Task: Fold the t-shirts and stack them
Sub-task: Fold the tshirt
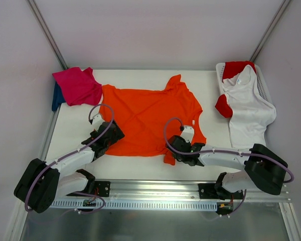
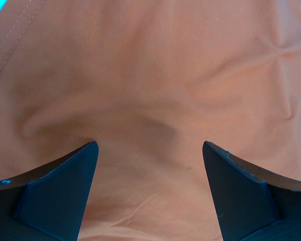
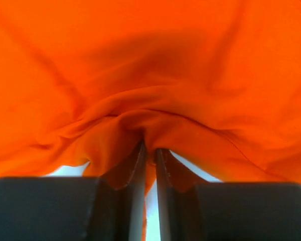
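Fingers (image 3: 134,183) of the right gripper (image 3: 150,153) are pressed almost together, pinching a bunched fold of the orange t-shirt (image 3: 140,70) between their tips. The cloth gathers into creases just ahead of them and falls away on both sides.

In the top view this gripper (image 1: 175,150) sits at the shirt's near sleeve. Most of the orange t-shirt (image 1: 150,115) lies flat on the table (image 1: 70,135), ahead of it and off to its left.

The left gripper (image 2: 150,150) is spread wide, with its two dark fingers (image 2: 65,191) well apart just above smooth orange fabric and nothing between them. From above, the left gripper (image 1: 112,132) is over the near left part of the same shirt, and the rest of the shirt stretches ahead of it and to its right.

Ahead of the left gripper, just past the shirt's bottom hem, lies a crumpled magenta t-shirt (image 1: 78,85), with a dark blue t-shirt (image 1: 56,99) showing at its outer edge. Ahead of the right gripper and to its right, a white t-shirt (image 1: 248,108) and a red t-shirt (image 1: 238,68) hang over a white basket (image 1: 264,83).
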Robot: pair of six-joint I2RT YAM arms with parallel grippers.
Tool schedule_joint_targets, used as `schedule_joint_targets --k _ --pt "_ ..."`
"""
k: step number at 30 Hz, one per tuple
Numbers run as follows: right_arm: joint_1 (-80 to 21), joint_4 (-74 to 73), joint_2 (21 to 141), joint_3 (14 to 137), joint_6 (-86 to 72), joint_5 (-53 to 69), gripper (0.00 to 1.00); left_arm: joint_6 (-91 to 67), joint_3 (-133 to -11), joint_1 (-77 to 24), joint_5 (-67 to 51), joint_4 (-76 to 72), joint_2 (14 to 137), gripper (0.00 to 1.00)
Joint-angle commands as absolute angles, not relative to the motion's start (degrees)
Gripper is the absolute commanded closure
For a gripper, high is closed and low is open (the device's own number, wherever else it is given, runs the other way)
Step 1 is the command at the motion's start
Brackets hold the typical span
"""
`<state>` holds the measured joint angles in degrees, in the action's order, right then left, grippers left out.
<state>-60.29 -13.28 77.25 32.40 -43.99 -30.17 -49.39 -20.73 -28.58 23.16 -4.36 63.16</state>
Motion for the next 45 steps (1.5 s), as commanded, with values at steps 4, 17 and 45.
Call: schedule_joint_targets --k 4,17,45 --pt "-60.12 -13.45 80.43 28.65 -45.62 -18.90 0.96 -48.34 -22.50 -29.18 24.96 -6.15 64.60 0.13" --pt "-59.77 -37.60 64.34 41.12 -38.33 -24.25 1.00 -47.90 -25.31 -29.18 22.77 -6.24 64.95 0.14" --pt "-36.74 -33.16 102.33 73.06 -14.41 -11.96 0.01 -46.93 -27.25 -29.18 17.75 -1.41 62.14 0.14"
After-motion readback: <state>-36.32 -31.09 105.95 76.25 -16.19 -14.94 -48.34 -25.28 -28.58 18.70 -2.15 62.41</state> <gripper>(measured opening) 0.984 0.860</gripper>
